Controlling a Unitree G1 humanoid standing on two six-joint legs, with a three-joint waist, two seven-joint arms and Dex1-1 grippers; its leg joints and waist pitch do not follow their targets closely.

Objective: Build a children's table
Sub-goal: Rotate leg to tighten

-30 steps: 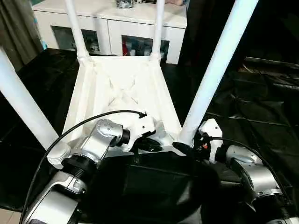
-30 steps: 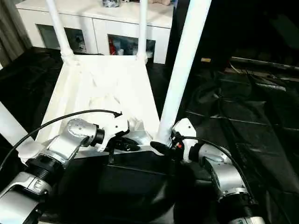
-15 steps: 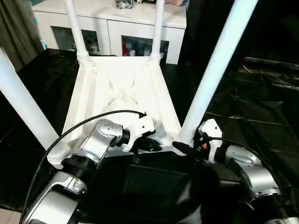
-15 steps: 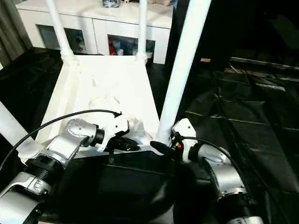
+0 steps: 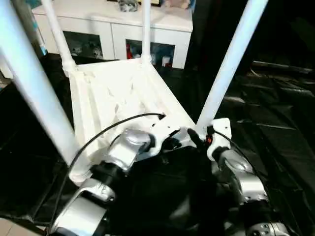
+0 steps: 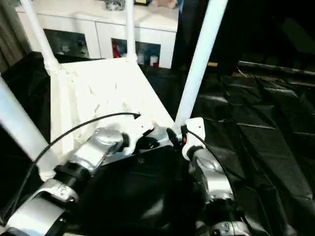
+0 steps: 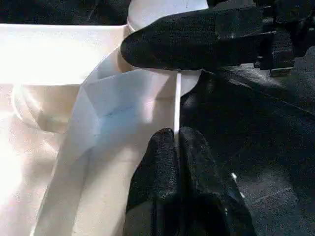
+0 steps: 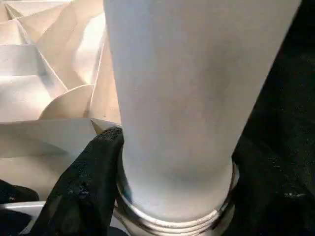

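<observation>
The white children's table [image 5: 113, 93] lies upside down on black cloth, ribbed underside up. All of its tube legs stand in the corner sockets. My left gripper [image 5: 172, 143] is shut on the thin near rim of the top [image 7: 175, 98], close to the near right corner. My right gripper [image 5: 201, 133] is closed around the base of the near right leg [image 5: 231, 54], just above its socket. One black finger [image 8: 88, 182] presses the leg's side [image 8: 182, 98]. The near left leg [image 5: 34, 83] rises beside my left forearm.
A white cabinet with glass doors [image 5: 118, 29] stands just behind the table's far end. Wrinkled black sheeting [image 5: 275, 113] covers the surface to the right. The two far legs [image 5: 146, 29] rise in front of the cabinet.
The table has shifted and turned. Both grippers keep their holds, and the table's near end seems slightly turned relative to the cabinet. The right forearm now lies closer to the middle.
</observation>
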